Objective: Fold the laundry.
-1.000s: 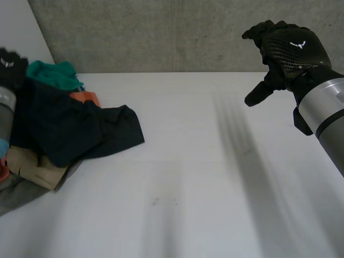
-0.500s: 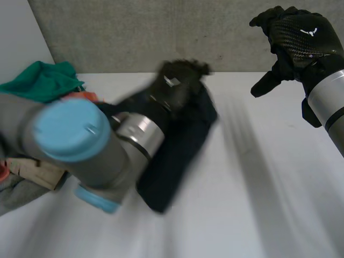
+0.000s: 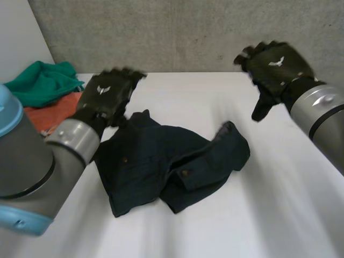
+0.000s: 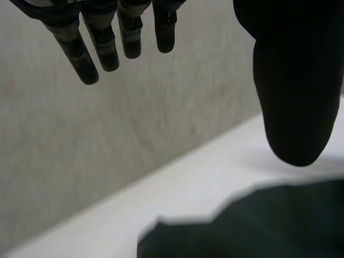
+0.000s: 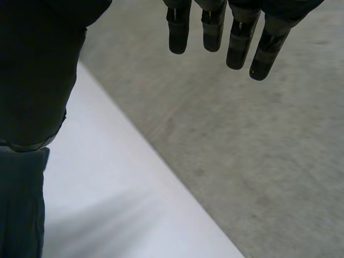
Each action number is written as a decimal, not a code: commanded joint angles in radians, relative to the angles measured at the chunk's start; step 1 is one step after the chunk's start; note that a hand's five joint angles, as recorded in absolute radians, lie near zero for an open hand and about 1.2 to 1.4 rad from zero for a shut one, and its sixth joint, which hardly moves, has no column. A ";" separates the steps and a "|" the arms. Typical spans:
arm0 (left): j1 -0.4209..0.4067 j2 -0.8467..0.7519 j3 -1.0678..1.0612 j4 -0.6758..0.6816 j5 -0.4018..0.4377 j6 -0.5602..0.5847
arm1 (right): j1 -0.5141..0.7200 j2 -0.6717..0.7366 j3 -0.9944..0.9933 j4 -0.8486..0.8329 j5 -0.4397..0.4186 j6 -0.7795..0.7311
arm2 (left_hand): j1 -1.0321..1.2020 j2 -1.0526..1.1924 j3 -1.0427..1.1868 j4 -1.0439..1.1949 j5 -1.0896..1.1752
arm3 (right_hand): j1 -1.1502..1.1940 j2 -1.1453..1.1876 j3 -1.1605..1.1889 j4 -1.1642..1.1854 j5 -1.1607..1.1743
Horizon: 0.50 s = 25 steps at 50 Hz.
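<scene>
Dark garment (image 3: 172,166) moved to table (image 3: 269,215) middle; left robot hand (image 3: 107,97) by its edge, right robot hand (image 3: 274,70) raised; both straight-fingered.

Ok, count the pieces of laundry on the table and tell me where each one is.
3. A dark navy garment lies crumpled in the middle; a teal cloth sits at the far left, an orange cloth just in front of it. The left arm may hide more.
</scene>
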<state>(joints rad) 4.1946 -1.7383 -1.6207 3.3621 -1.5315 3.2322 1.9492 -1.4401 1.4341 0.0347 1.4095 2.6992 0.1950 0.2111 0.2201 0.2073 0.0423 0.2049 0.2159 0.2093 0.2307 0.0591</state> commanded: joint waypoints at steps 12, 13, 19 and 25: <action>0.133 0.045 -0.215 -0.099 -0.015 0.155 | 0.149 0.253 0.005 0.048 -0.028 -0.228 | 0.016 -0.001 -0.010 0.003 -0.006 | -0.030 -0.041 -0.035 -0.056 -0.059; 0.139 0.043 -0.215 -0.092 -0.015 0.168 | 0.151 0.259 0.009 0.048 -0.012 -0.234 | 0.016 -0.001 -0.010 0.003 -0.006 | -0.030 -0.041 -0.035 -0.056 -0.059; 0.151 0.040 -0.196 -0.052 -0.013 0.187 | 0.203 0.294 0.037 0.036 0.094 -0.243 | 0.013 -0.003 -0.012 0.000 -0.009 | 0.158 0.147 0.154 0.132 0.129; 0.147 0.045 -0.168 -0.027 -0.013 0.190 | 0.192 0.385 -0.012 -0.038 0.215 -0.259 | 0.013 -0.003 -0.012 0.000 -0.009 | 1.191 1.180 1.187 1.166 1.163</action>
<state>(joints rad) 4.3481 -1.6972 -1.8161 3.3146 -1.5446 3.4237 2.1479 -1.1253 1.4597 0.0613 1.5197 2.4504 0.1950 0.2111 0.2201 0.2073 0.0423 0.6272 0.6455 0.6406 0.6381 0.4450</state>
